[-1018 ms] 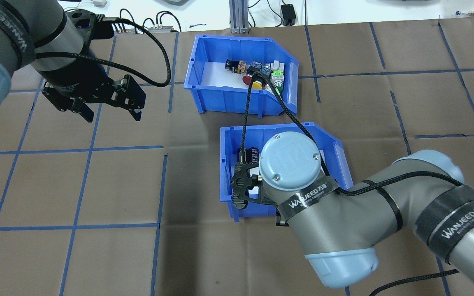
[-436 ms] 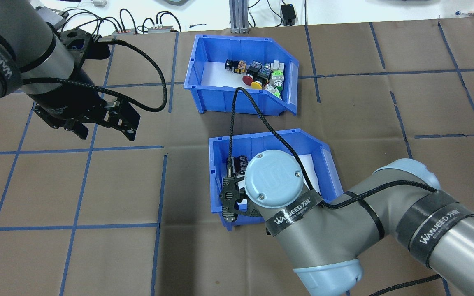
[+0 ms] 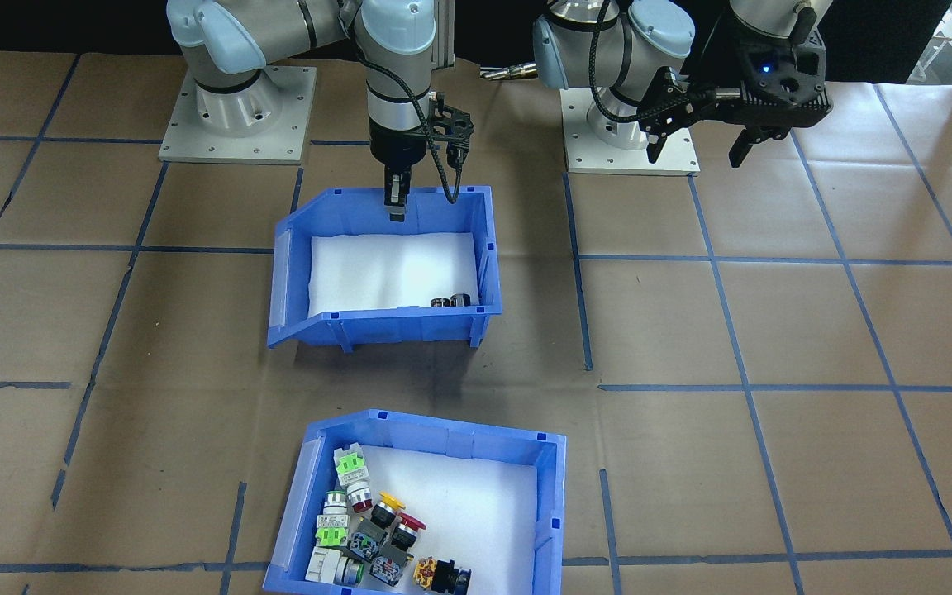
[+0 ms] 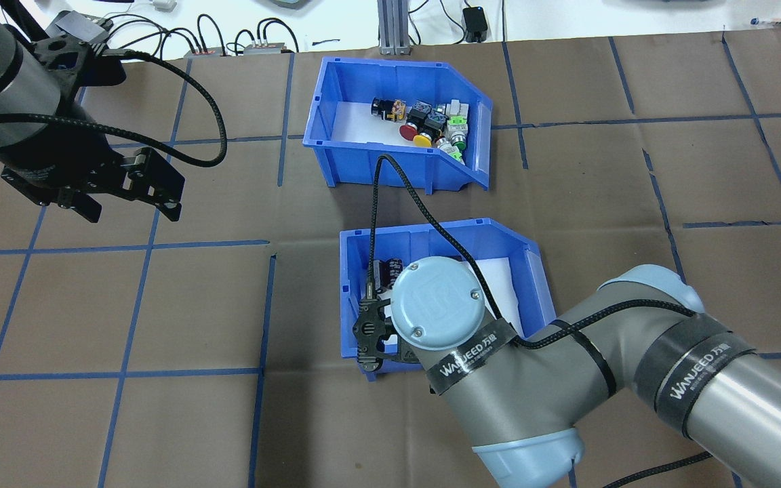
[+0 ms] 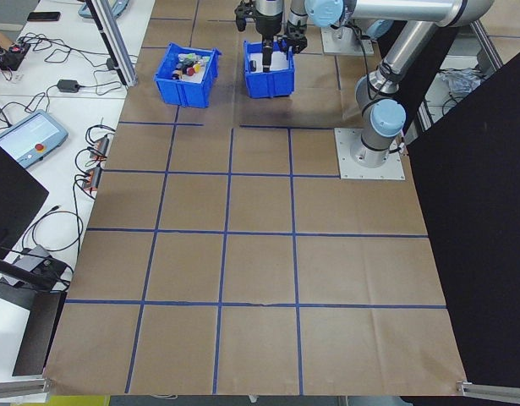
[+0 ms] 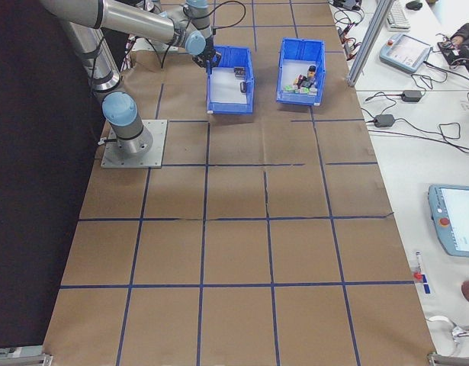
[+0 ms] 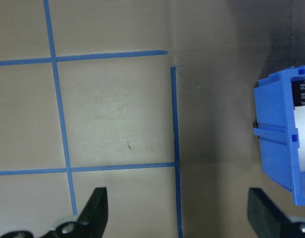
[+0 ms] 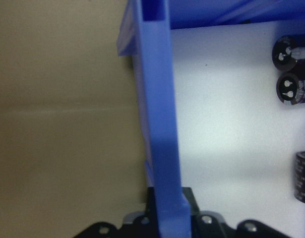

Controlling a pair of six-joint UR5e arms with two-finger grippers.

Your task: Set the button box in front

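Jaws of the right gripper (image 3: 394, 208) clamp the near wall of the second blue bin (image 4: 356, 268); left gripper (image 4: 129, 207) jaws stand apart over bare surface (image 4: 180, 305).
Button box (image 4: 336, 125) is a blue plastic bin with white foam lining and 1 angled open end, holding a cluster of push buttons in green, red, yellow, grey and black, bunched toward 1 side. It sits on the brown paper-covered surface on the far side from the robot, just beyond the second blue bin, which holds only a few dark cylinders (image 8: 290, 74), the 2 bins close but apart. Right jaws are well short of the button box, with the second bin between them; left jaws hang off to its side, well apart, touching nothing.
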